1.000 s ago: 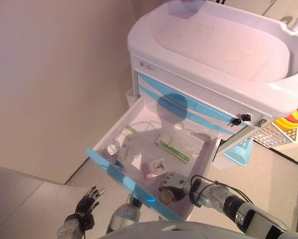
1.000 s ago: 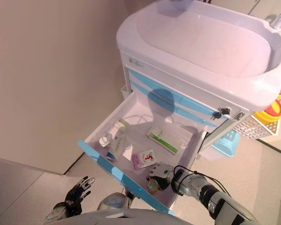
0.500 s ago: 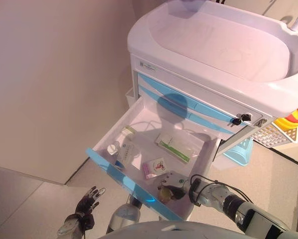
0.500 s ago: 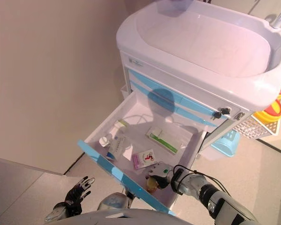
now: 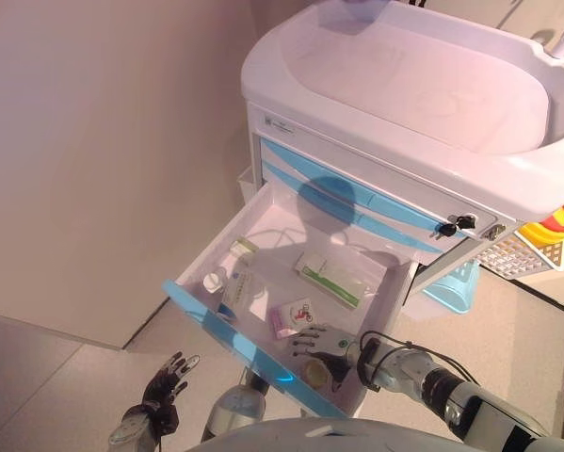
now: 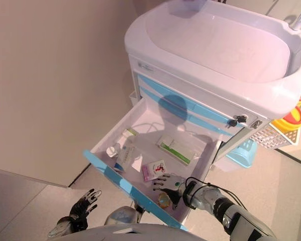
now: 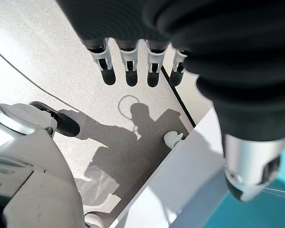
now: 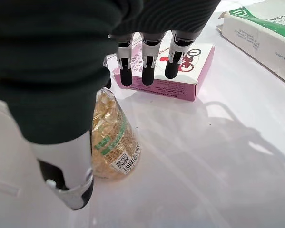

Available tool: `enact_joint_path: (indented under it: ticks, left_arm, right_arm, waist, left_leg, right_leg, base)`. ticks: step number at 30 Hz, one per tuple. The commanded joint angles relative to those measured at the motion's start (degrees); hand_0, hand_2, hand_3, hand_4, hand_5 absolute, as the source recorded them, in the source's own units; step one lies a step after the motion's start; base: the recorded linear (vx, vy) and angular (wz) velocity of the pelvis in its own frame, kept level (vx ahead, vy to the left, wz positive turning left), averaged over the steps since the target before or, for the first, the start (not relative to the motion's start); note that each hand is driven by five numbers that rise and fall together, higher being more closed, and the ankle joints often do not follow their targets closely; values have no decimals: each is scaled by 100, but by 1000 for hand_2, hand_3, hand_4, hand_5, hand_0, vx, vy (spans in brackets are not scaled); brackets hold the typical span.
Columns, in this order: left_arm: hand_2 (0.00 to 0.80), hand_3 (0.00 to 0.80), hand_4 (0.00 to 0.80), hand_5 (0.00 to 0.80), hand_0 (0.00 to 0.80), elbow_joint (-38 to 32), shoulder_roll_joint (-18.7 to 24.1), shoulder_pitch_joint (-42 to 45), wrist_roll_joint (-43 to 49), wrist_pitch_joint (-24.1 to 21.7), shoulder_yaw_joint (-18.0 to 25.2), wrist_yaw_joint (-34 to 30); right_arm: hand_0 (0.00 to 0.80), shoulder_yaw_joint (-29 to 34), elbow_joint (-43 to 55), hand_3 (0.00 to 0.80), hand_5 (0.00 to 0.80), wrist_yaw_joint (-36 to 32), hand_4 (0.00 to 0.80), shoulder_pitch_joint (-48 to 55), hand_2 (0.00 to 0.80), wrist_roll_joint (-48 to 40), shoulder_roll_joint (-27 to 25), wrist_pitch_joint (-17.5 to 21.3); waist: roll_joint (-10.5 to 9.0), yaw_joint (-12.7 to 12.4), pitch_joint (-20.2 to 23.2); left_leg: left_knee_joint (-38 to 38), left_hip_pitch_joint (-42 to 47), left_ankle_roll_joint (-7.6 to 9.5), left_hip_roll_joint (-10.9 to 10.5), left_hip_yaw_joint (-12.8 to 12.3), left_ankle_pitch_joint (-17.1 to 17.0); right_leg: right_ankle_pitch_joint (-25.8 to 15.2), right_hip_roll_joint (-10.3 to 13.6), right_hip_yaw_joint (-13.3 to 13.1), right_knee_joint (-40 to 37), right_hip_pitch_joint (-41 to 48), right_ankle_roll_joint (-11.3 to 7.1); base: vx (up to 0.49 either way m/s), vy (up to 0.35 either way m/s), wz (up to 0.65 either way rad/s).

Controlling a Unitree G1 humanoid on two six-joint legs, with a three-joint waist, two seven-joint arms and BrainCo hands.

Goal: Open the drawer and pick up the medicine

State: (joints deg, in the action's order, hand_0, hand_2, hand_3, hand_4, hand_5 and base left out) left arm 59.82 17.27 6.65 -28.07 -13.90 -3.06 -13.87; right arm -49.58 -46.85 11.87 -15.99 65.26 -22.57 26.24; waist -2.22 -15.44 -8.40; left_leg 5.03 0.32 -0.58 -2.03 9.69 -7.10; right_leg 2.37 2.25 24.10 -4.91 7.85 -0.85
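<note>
A lower drawer of the cart stands pulled out, white inside with a blue front edge. My right hand [image 5: 324, 341] is open over its near right corner, fingers straight. A clear bottle of amber capsules [image 8: 111, 137] lies on the drawer floor beside my thumb [image 8: 68, 183], not gripped; it also shows in the left eye view [image 5: 314, 374]. A pink box [image 8: 173, 71] lies just past my fingertips. A white and green box [image 5: 330, 276], a blue and white box [image 5: 236, 290] and a small white bottle [image 5: 211, 281] lie further in. My left hand [image 5: 159, 400] hangs open below the drawer.
The white cart [image 5: 404, 85] has a shallow tray top and more blue-striped drawers, with keys [image 5: 456, 224] in a lock at its right. A yellow container [image 5: 550, 226] and a light blue basket [image 5: 451, 287] hang on its right side. A wall stands at the left.
My right hand's fingers have uncurled from over the capsule bottle and now point straight; the bottle lies bare on the drawer floor. The left hand has not moved.
</note>
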Motion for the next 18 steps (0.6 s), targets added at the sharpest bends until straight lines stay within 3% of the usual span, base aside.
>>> enact_joint_path:
  ticks: [1, 18]
  left_arm:
    - [0, 0, 0, 0, 0, 237, 34, -266, 44, -157, -56, -28]
    - [0, 0, 0, 0, 0, 250, 52, -280, 54, -150, -55, -37]
  right_arm:
    - [0, -351, 305, 0, 0, 75, 0, -102, 0, -138, -34, 140]
    - [0, -398, 295, 0, 0, 52, 0, -134, 0, -161, -16, 205]
  waist:
    - [-62, -74, 89]
    - [-47, -84, 87]
  left_leg:
    - [-15, 13, 193, -246, -70, 349]
    - [-20, 17, 197, -247, -58, 353]
  right_leg:
    - [-266, 304, -330, 453, -276, -325]
    - [-257, 317, -325, 474, -282, -323]
  base:
    - [0, 0, 0]
    - [0, 0, 0]
